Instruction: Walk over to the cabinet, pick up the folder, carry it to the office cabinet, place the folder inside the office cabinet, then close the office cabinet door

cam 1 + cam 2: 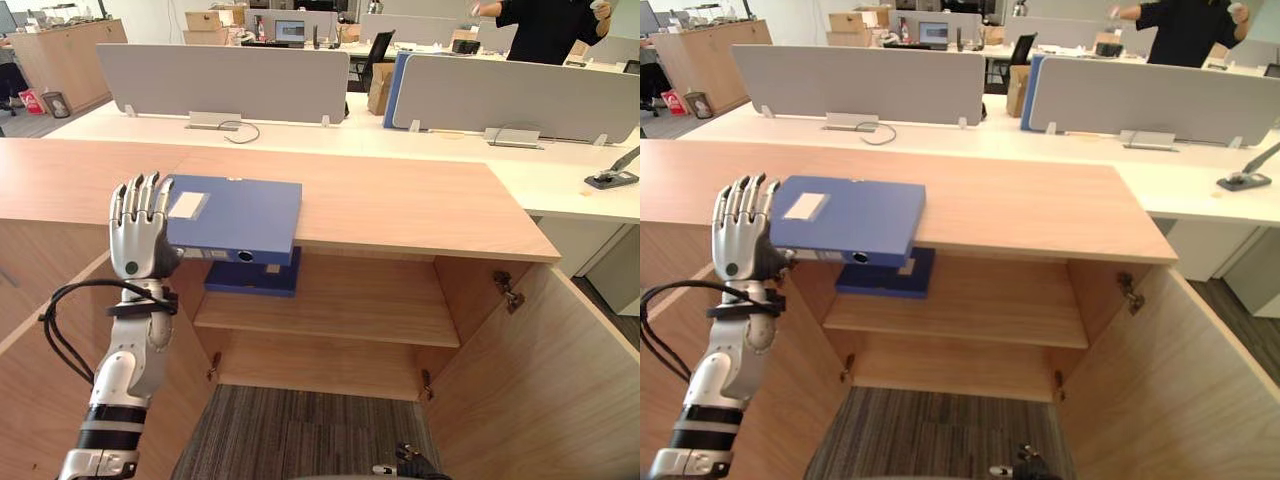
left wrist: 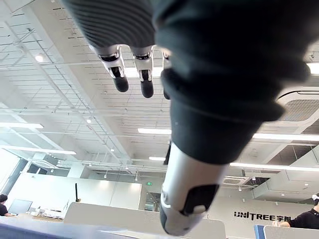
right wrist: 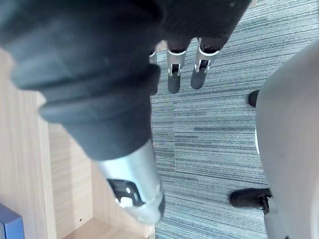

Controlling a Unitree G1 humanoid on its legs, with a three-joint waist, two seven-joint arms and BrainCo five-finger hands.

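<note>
A blue folder with a white label lies flat on the wooden cabinet top, its front edge hanging over the open cabinet. My left hand stands upright at the folder's left front corner, fingers straight and pointing up, open; whether it touches the folder I cannot tell. In the left wrist view its fingers and thumb are extended toward the ceiling. A second dark blue folder lies on the shelf inside. My right hand hangs over the carpet beside the cabinet, fingers relaxed, holding nothing.
Both cabinet doors stand open: the right door and the left door flank the opening. Behind the cabinet are white desks with grey dividers. A person in black stands at the back right.
</note>
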